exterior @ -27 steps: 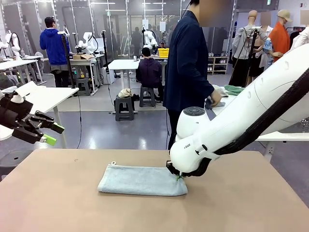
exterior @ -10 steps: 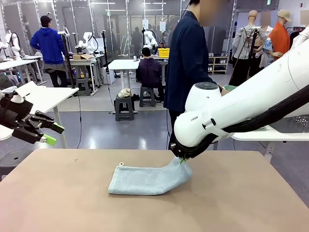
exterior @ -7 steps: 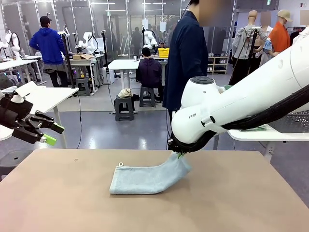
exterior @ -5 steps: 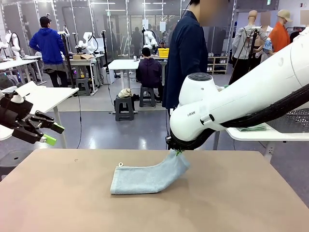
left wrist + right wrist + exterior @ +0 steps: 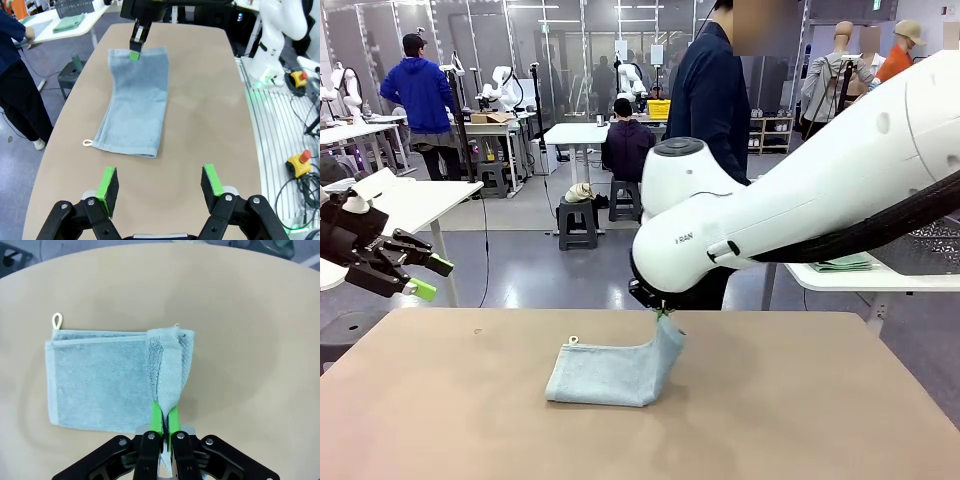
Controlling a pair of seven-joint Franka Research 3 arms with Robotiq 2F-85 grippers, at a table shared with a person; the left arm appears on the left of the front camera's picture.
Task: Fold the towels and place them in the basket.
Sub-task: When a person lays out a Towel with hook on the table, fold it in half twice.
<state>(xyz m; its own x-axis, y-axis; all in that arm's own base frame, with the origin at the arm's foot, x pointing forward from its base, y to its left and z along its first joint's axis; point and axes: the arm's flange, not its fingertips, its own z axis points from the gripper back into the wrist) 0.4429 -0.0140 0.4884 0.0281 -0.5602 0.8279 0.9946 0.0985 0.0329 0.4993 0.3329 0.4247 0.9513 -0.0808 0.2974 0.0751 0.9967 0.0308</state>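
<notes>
The pale blue-grey towel [image 5: 605, 372] lies around the middle of the desk [image 5: 800, 420], its long axis running left to right. The left part rests flat, with a small loop [image 5: 571, 340] at the far left corner. The right end stands up off the surface, curling upward and a little over the flat part.

That raised end is pinched in the right claw [image 5: 663, 314]. In the right wrist view the green pads [image 5: 156, 416] are narrow, closed on a bunched edge of terry. From this claw, the rest of the towel stretches away below and to the left, toward the looped end.

This looks like a fold in half. If so, the coming move would run along the long axis, carrying the held end leftward until it lies over the looped end. Drifting near or far would probably leave the edges askew.

The left claw [image 5: 420, 278] hangs wide and empty beyond the desk's left edge, well apart from the towel. The right arm is clearly the nearer one.
</notes>
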